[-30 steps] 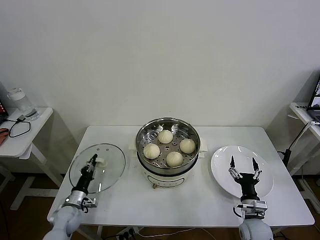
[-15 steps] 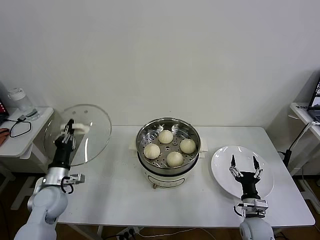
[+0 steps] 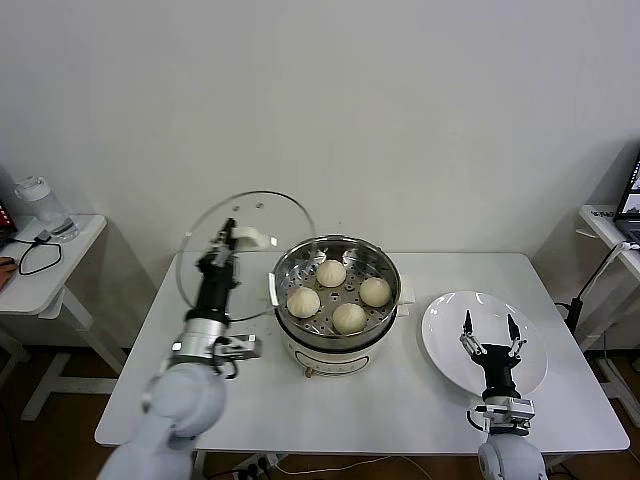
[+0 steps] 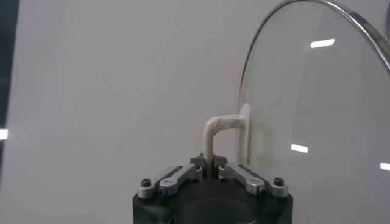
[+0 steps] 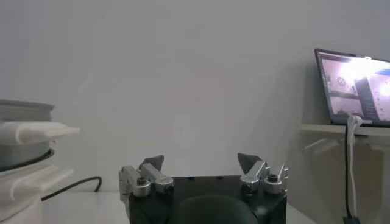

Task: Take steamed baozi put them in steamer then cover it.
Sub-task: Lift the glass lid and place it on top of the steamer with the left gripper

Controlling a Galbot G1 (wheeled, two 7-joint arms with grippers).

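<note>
White bench (image 3: 240, 390) before us, our left tool (image 3: 224, 243) is clamped on the handle of the rigid, breakable glass cover (image 3: 245, 255), tilted beside the steamer (image 3: 336, 285) holding four baozi (image 3: 349, 317), while our right tool (image 3: 488, 334) hangs wide open, empty, over the plate (image 3: 447, 345).

Clear glossy glass cover (image 3: 245, 255), shiny metal steamer (image 3: 336, 270)

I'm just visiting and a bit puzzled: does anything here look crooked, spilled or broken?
Nothing spilled or broken. The one odd sight is the cover, held on edge in the air beside the steamer by the left gripper, pinched on its handle. All four steamed baozi sit neatly inside.
</note>
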